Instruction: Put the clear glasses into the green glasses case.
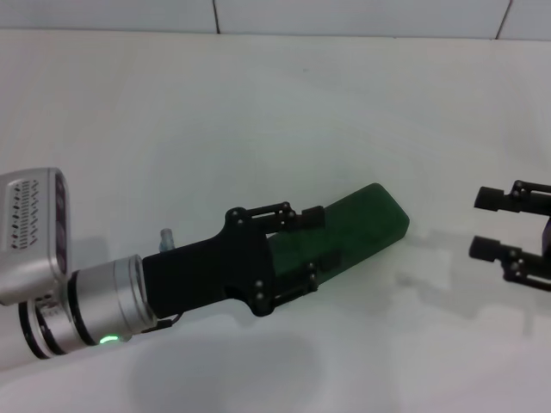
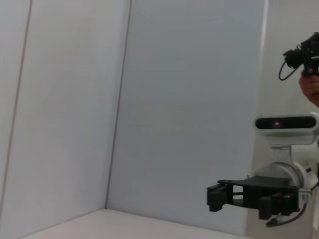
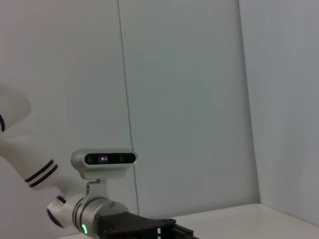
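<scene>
The green glasses case (image 1: 366,225) lies slantwise on the white table with its lid down. My left gripper (image 1: 320,241) hovers at the case's near end. It is open, with both fingers above the case, not touching it. The clear glasses are hidden from every view. My right gripper (image 1: 487,224) stands open and empty to the right of the case, apart from it. It also shows in the left wrist view as the right gripper (image 2: 215,195).
The white table (image 1: 258,112) runs back to a tiled wall (image 1: 344,15). The left arm's silver wrist and camera housing (image 1: 34,232) fill the near left. Bare panel walls (image 3: 189,99) surround the table in both wrist views.
</scene>
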You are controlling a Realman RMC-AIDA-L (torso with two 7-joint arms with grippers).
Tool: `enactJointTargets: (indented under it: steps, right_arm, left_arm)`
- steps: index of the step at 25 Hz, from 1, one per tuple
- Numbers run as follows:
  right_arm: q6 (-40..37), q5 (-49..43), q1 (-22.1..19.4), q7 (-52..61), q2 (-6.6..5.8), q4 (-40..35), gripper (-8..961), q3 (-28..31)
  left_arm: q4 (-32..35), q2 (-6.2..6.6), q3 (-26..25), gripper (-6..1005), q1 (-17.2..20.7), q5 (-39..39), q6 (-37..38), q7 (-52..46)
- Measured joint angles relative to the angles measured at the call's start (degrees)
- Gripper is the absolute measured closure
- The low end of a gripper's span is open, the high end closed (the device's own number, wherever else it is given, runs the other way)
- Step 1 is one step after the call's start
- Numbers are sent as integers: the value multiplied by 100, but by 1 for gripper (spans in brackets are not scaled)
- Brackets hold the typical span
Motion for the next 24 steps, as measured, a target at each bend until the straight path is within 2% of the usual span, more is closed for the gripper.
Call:
enactJointTargets:
  steps: [4, 6, 15, 17, 20, 24]
  right_arm:
    - [6, -89, -14, -33, 117, -47, 377, -6]
    - [29, -126, -15, -52, 138, -76, 357, -6]
    - [339, -234, 42, -266, 279, -94, 130, 7]
    - [395, -268, 77, -308, 314, -97, 105, 5]
    - [405, -285, 105, -375, 333, -99, 68, 3]
    - [414, -292, 132, -522, 350, -100, 68, 1]
  left_arm:
    - [-2, 20, -23, 485, 8, 23, 49, 2]
    - [-2, 18, -24, 450, 11, 11, 50, 3]
    - [-166, -68, -237, 291, 24, 26, 36, 314]
    - [-168, -53, -237, 123, 11, 32, 43, 334]
    - [-169, -3, -237, 124, -32, 34, 51, 337]
    - [-159, 56, -236, 124, -53, 36, 54, 337]
